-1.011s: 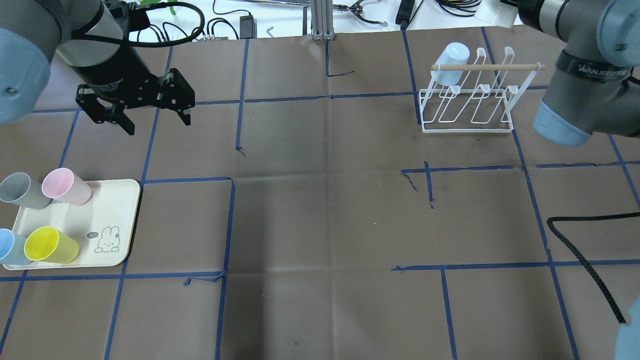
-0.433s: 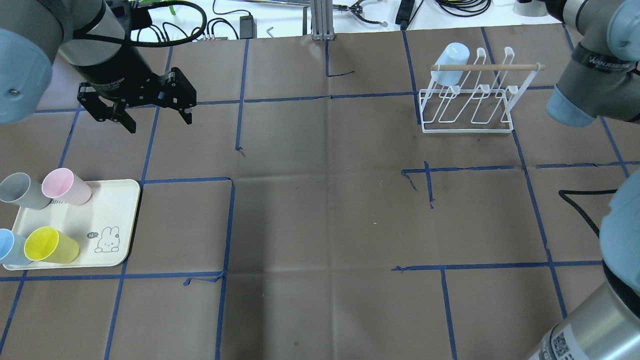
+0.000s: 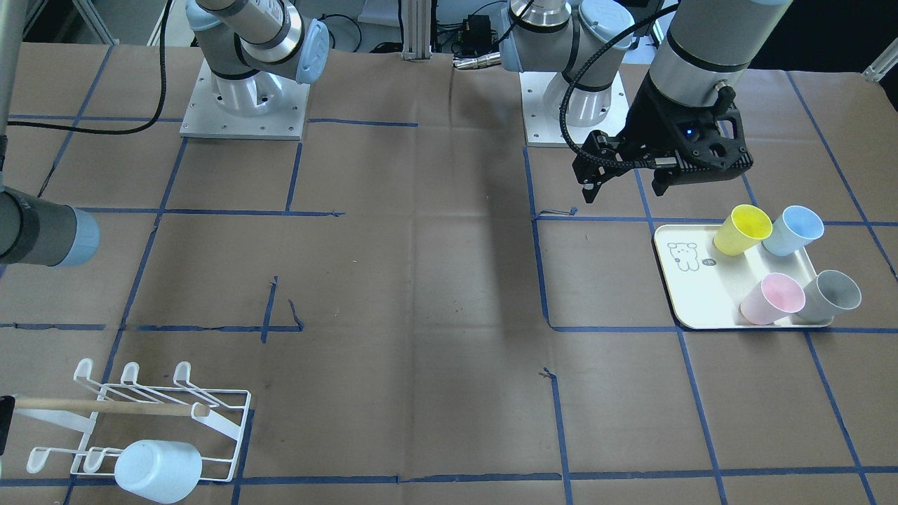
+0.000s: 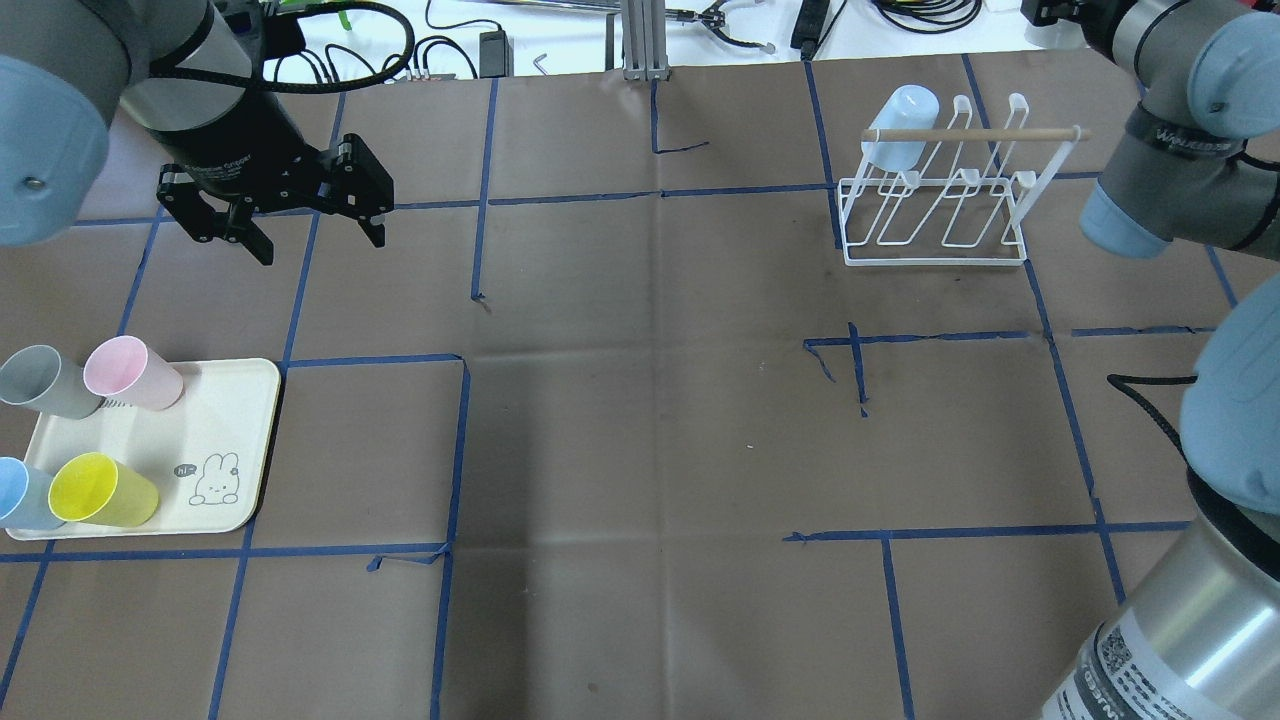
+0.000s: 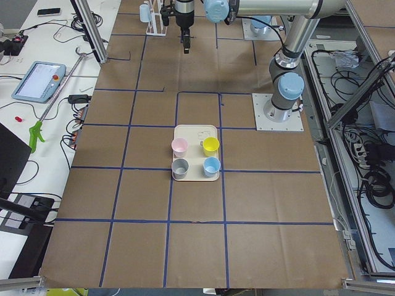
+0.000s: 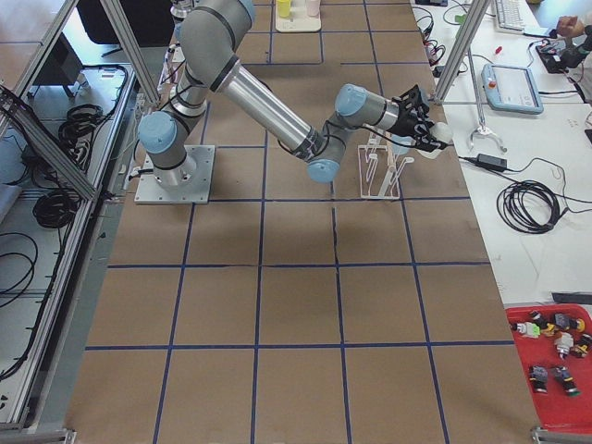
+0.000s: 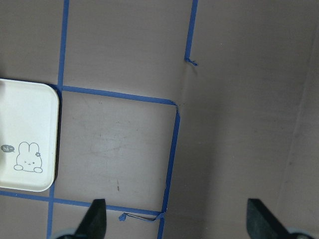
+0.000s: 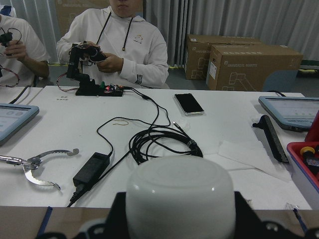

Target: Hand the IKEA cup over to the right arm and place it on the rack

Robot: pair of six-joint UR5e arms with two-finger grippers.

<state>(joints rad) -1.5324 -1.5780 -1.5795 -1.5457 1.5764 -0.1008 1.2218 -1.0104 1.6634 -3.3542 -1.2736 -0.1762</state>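
Right wrist view: the right gripper (image 8: pixel 179 226) is closed on a white cup (image 8: pixel 179 191), held aloft just beyond the rack (image 4: pixel 940 215). The handover appears done and placing remains. One blue cup (image 4: pixel 900 125) already sits on a rack prong. The left gripper (image 4: pixel 320 247), wide open and empty, hovers near the tray (image 4: pixel 245 440), where a yellow cup (image 4: pixel 105 490), a pink cup (image 4: pixel 135 374), a grey cup (image 4: pixel 40 382) and a second blue cup (image 4: pixel 18 492) wait.

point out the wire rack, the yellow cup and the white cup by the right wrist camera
white wire rack with wooden handle (image 4: pixel 975 133): overhead view, on the handle
yellow plastic cup (image 4: pixel 100 490): overhead view, inside its mouth
white round cup (image 8: pixel 179 199): right wrist view, on its side wall
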